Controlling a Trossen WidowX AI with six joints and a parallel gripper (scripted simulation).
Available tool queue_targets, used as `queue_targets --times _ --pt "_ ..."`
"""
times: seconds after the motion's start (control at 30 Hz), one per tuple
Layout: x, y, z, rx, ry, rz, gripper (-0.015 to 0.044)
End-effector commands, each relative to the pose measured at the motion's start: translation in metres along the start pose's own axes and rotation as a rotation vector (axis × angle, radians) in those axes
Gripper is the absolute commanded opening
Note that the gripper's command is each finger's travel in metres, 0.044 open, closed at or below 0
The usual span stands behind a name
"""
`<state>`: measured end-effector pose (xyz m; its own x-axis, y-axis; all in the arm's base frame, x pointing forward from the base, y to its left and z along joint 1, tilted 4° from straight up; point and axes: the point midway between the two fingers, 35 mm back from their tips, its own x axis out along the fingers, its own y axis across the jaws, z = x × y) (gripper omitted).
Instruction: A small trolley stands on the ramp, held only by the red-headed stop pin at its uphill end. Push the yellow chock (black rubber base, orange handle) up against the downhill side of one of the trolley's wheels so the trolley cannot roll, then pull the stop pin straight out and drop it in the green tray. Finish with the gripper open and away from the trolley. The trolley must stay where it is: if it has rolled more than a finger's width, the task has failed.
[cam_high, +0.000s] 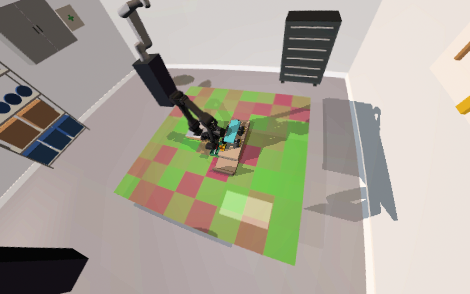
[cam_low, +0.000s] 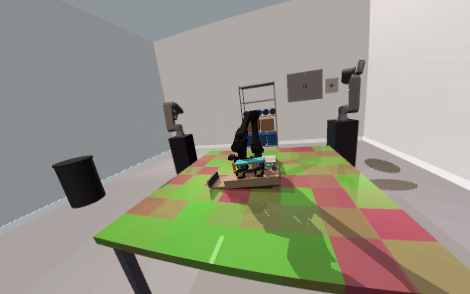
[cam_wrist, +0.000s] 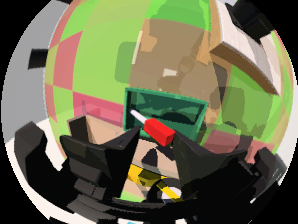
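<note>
My gripper (cam_wrist: 156, 130) is open, its fingertips low at the green tray (cam_wrist: 192, 95). The red-headed stop pin (cam_wrist: 160, 133) lies slanted, its pale shaft over the tray and its head between the parted fingertips; whether it touches a finger or the tray rim cannot be told. The turquoise trolley (cam_high: 232, 131) (cam_low: 250, 162) stands on the brown ramp (cam_high: 226, 166) (cam_low: 252, 183). The yellow chock with its orange handle (cam_high: 222, 147) (cam_low: 234, 167) is at the trolley's downhill end, by a wheel; contact is too small to tell. A yellow part shows below the fingers in the wrist view.
A pale-topped block (cam_wrist: 245, 47) (cam_low: 270, 159) stands on the patchwork table (cam_high: 280, 165) (cam_low: 185, 227), beyond the tray. The ramp and trolley are close beside the gripper. Two other arms on pedestals (cam_low: 183, 152) (cam_low: 343, 140) stand behind the table.
</note>
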<state>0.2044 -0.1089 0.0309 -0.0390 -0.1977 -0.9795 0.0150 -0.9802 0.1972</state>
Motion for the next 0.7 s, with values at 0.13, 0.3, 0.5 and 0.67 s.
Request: queue_targets --times 0.13,0.3,0.5,0.67 --pt "0.0029 -0.004 0.0012 0.002 -0.006 0.004 0.019" --pt "0.004 -0.0063 0.0009 0.002 -0.006 0.004 0.019" --pt "0.0056 -0.0093 0.0008 0.002 -0.006 0.003 0.019" --pt "0.0068 -0.0114 0.0009 0.002 -0.006 0.003 0.019"
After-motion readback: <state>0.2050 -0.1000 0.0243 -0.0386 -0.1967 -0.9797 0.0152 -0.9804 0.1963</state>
